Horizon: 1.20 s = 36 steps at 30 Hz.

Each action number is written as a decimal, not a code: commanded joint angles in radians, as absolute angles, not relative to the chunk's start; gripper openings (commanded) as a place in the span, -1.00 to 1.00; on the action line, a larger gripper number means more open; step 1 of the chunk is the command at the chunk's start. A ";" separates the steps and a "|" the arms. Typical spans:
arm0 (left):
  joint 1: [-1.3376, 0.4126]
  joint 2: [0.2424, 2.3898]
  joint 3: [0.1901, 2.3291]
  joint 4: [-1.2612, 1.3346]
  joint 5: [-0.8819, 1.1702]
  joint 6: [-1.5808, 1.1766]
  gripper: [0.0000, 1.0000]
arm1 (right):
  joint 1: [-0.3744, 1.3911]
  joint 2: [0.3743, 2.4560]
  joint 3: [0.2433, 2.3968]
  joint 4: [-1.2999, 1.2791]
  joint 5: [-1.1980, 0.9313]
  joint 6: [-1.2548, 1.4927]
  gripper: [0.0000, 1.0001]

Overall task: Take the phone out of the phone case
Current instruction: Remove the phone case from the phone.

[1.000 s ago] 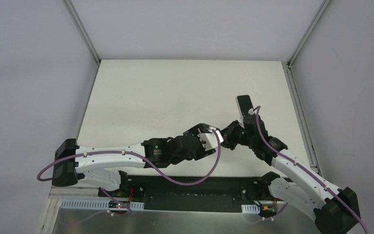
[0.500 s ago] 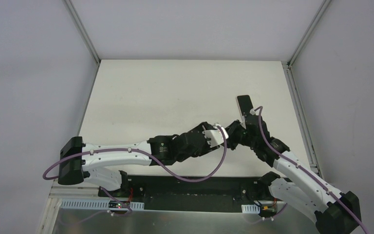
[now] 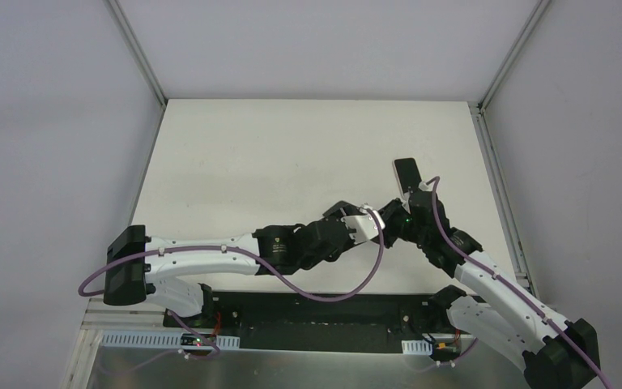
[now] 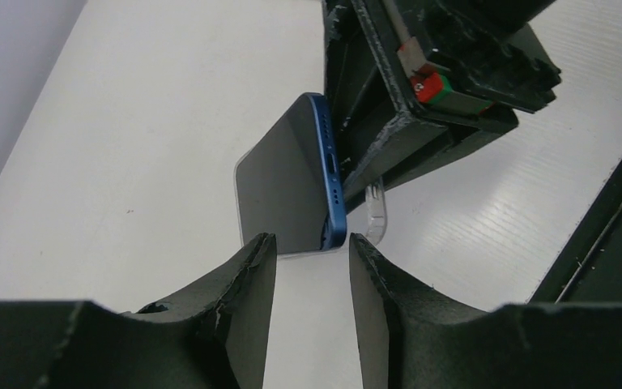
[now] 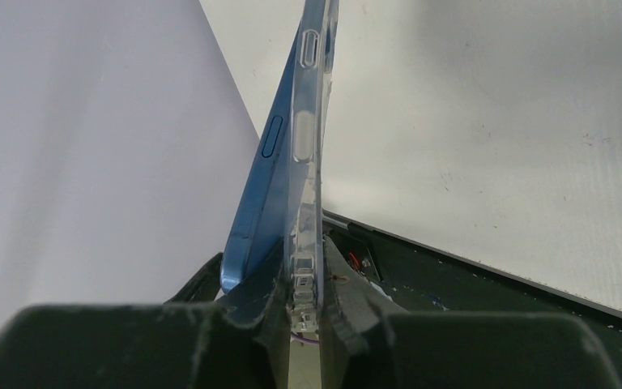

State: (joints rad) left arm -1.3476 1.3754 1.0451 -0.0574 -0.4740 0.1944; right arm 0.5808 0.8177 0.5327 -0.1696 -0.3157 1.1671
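A blue phone [image 4: 291,182] with a dark screen is held up on edge above the table, partly levered out of its clear case [image 4: 377,212]. In the right wrist view the phone's [image 5: 263,194] lower end bulges left, away from the case wall [image 5: 306,138]. My right gripper [image 5: 304,267] is shut on that case edge. My left gripper [image 4: 312,243] is open, its fingertips just short of the phone's lower corner with nothing between them. From above, the phone [image 3: 407,173] shows only in part, and the left gripper [image 3: 381,219] is close beside it.
The white table [image 3: 291,154] lies under both arms, with grey enclosure walls and aluminium rails round it. A black strip [image 3: 324,304] runs along the near edge by the arm bases. Purple cables loop off both wrists.
My left arm has reached further right, up to the phone's lower corner, and its jaws have narrowed. The right gripper still holds the case, shifted only slightly.
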 commanded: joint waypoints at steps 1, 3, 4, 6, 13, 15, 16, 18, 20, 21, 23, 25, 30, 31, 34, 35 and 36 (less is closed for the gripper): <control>-1.338 1.375 1.090 -0.043 -0.546 0.191 -0.23 | 0.586 0.789 0.548 -0.110 -0.365 1.189 -1.00; -1.338 1.370 1.088 -0.044 -0.545 0.187 -0.21 | 0.586 0.789 0.546 -0.111 -0.364 1.187 -1.00; -1.338 1.367 1.087 -0.044 -0.544 0.184 -0.18 | 0.585 0.789 0.546 -0.111 -0.362 1.187 -1.00; -1.336 1.362 1.086 -0.044 -0.534 0.178 -0.11 | 0.586 0.790 0.546 -0.110 -0.363 1.186 -1.00; -1.333 1.382 1.095 -0.043 -0.541 0.173 -0.14 | 0.592 0.781 0.552 -0.110 -0.366 1.190 -1.00; -1.333 1.391 1.098 -0.043 -0.544 0.173 -0.18 | 0.596 0.779 0.554 -0.110 -0.364 1.191 -1.00; -1.333 1.395 1.102 -0.043 -0.546 0.175 -0.20 | 0.598 0.779 0.556 -0.111 -0.365 1.192 -1.00; -1.332 1.400 1.104 -0.043 -0.546 0.176 -0.24 | 0.602 0.779 0.558 -0.112 -0.364 1.192 -1.00; -1.331 1.405 1.106 -0.044 -0.548 0.178 -0.28 | 0.604 0.780 0.562 -0.115 -0.364 1.190 -1.00; -1.330 1.406 1.106 -0.044 -0.549 0.179 -0.30 | 0.607 0.779 0.563 -0.116 -0.364 1.190 -1.00; -1.329 1.407 1.105 -0.044 -0.553 0.179 -0.36 | 0.607 0.779 0.566 -0.118 -0.362 1.186 -1.00; -1.327 1.407 1.105 -0.044 -0.561 0.177 -0.43 | 0.607 0.780 0.567 -0.120 -0.361 1.185 -1.00; -1.321 1.409 1.103 -0.044 -0.567 0.183 -0.49 | 0.606 0.781 0.574 -0.125 -0.362 1.179 -1.00; -1.321 1.412 1.103 -0.043 -0.570 0.184 -0.49 | 0.607 0.782 0.576 -0.126 -0.362 1.178 -1.00; -1.321 1.420 1.105 -0.043 -0.569 0.183 -0.45 | 0.607 0.777 0.581 -0.129 -0.365 1.179 -1.00; -1.321 1.422 1.106 -0.043 -0.568 0.182 -0.44 | 0.608 0.775 0.582 -0.130 -0.364 1.179 -1.00; -1.321 1.425 1.107 -0.044 -0.568 0.181 -0.41 | 0.607 0.774 0.581 -0.132 -0.364 1.179 -1.00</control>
